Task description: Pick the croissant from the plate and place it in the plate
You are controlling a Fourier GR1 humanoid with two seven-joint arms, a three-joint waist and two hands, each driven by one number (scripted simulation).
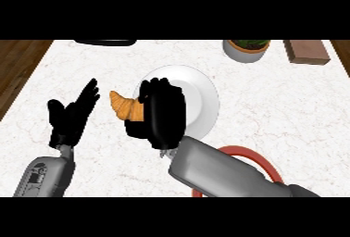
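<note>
**Right hand on croissant at white plate's left edge**

Right hand (161,113) sat over the left part of the white plate (202,92), fingers curled round the croissant (124,105). Only the croissant's left end showed, poking out left of the hand, over the counter (287,106) just beside the plate rim; the rest was hidden behind the black fingers. Could not tell whether the croissant was lifted or touching the plate. The plate's left rim was mostly covered by the hand.

Left hand (71,115) was at the left, fingers straight and up, wide, holding nothing, apart from the croissant.

Red-rimmed plate (263,162) lay near, at the right, largely hidden under the right forearm; only an arc of its rim showed, and its near edge was cut off.

Far side: a potted plant (246,48) in a pale pot, top cut off; a brown block (306,51) to its right, partly cut off; a dark object (106,42) at far left, only a sliver visible, not identifiable. Wood floor (17,69) showed past the counter's left edge.
</note>
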